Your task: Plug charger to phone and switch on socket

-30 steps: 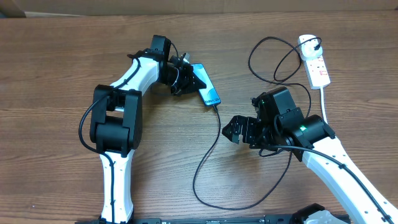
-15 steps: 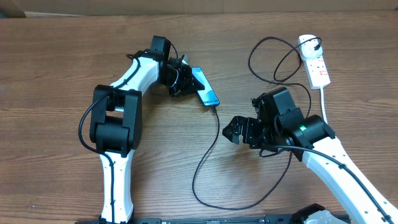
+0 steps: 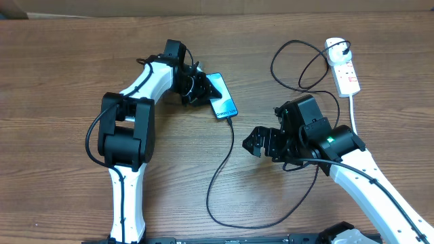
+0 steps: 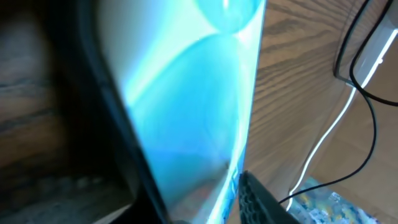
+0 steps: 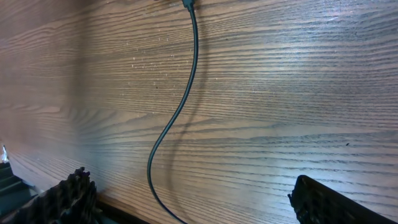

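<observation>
The lit phone (image 3: 222, 104) lies just left of the overhead frame's upper centre, with the left gripper (image 3: 196, 89) at its upper-left end. The left wrist view is filled by the glowing screen, and that gripper is opening to let go of the phone. The charger (image 5: 196, 50) tip meets the phone's lower-right short edge and looks seated, so plugging in seems done. The right gripper (image 3: 255, 143) hangs spread wide and empty over the table (image 3: 68, 81), right of the cable. What remains is the socket (image 3: 344, 68) at the upper right. The next move likely calls for the right arm to reach there, clear the cable loops beside it and press the switch.
</observation>
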You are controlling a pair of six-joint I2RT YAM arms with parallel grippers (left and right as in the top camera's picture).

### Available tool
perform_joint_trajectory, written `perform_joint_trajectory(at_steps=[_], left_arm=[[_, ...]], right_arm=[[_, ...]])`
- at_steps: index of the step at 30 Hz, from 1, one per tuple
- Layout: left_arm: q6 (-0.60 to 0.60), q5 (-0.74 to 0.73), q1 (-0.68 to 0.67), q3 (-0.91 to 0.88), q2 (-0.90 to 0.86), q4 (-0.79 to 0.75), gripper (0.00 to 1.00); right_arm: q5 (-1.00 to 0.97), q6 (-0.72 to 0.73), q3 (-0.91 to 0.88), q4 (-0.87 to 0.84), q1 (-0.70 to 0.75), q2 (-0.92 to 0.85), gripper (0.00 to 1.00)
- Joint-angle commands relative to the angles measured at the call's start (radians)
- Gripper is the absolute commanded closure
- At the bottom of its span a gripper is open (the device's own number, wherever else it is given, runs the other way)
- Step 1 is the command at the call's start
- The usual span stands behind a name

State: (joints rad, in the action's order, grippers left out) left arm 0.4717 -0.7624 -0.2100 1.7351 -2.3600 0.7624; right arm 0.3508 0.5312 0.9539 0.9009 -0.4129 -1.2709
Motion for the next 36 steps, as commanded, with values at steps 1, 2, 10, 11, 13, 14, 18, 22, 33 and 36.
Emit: perform_joint_trajectory(at_steps=[1, 2, 10, 11, 13, 14, 18, 22, 33, 36], left_arm=[[-0.002, 0.049, -0.005, 0.001, 0.004, 0.014, 0.63], [-0.005, 0.049, -0.004, 0.002, 0.004, 0.021, 0.62], [-0.049, 0.121, 0.026, 0.002, 0.004, 0.114, 0.55], [-0.049, 0.127, 0.033, 0.002, 0.004, 0.124, 0.55], [-0.049, 0.127, 0.047, 0.002, 0.005, 0.136, 0.55], [-0.049, 0.126, 0.055, 0.002, 0.006, 0.14, 0.55], [-0.084, 0.112, 0.089, 0.002, 0.021, 0.16, 0.54], [-0.137, 0.1, 0.113, 0.002, 0.079, 0.193, 0.52], [-0.219, 0.125, 0.118, 0.002, 0.526, 0.301, 0.43], [-0.224, 0.192, 0.109, 0.002, 0.674, 0.352, 0.42]], right_arm=[[-0.01, 0.004, 0.026, -0.003, 0.003, 0.0, 0.0], [-0.01, 0.004, 0.026, -0.002, 0.003, 0.0, 0.0], [-0.01, 0.004, 0.026, 0.003, 0.003, 0.0, 0.0], [-0.01, 0.004, 0.026, 0.003, 0.003, 0.0, 0.0], [-0.01, 0.004, 0.026, 0.003, 0.003, 0.0, 0.0], [-0.01, 0.004, 0.026, 0.003, 0.003, 0.0, 0.0], [-0.01, 0.004, 0.026, 0.003, 0.003, 0.0, 0.0], [-0.01, 0.004, 0.026, 0.003, 0.003, 0.0, 0.0], [-0.01, 0.004, 0.026, 0.027, 0.003, 0.0, 0.0], [-0.01, 0.004, 0.026, 0.042, 0.003, 0.0, 0.0]])
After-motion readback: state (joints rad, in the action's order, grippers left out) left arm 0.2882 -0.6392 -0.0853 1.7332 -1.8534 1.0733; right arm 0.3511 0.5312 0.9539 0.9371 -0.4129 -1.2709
